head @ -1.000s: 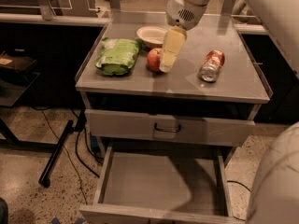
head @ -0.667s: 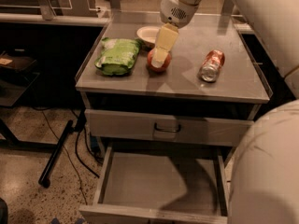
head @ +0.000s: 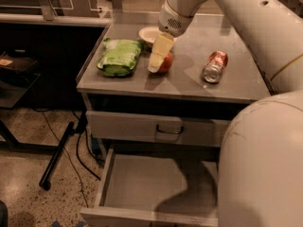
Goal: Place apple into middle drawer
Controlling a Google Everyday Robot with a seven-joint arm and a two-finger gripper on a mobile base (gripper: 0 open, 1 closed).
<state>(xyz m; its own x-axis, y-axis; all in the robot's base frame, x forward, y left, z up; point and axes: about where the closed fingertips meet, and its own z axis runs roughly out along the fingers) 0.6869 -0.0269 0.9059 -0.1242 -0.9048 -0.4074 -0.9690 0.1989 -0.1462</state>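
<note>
1. The jaws are seen at the left side of the apple [head: 167, 63]. Whether they are apart or clamped on it cannot be told, since only one pale wedge-shaped part is shown in front of the fruit.
2. The gripper [head: 155, 64] is held low over the middle of the counter [head: 189, 86], at the end of the white arm [head: 246, 18] that is extended from the upper right.
3. The apple is set on the counter, just below the gripper's pale tip. A green bag [head: 118, 58] is laid near its left, and a soda can [head: 215, 66] is laid on its side well apart to the right.
4. A white bowl [head: 147, 33] is placed just behind the apple, partly hidden by the gripper.
5. Under the counter, a shut drawer front [head: 123, 126] with a dark loop handle [head: 169, 129] is seen.
6. Below that, the middle drawer [head: 142, 183] is drawn out towards the camera. Its grey floor is shadowed on the right, where it is partly covered by the robot's white body [head: 265, 164].
</note>
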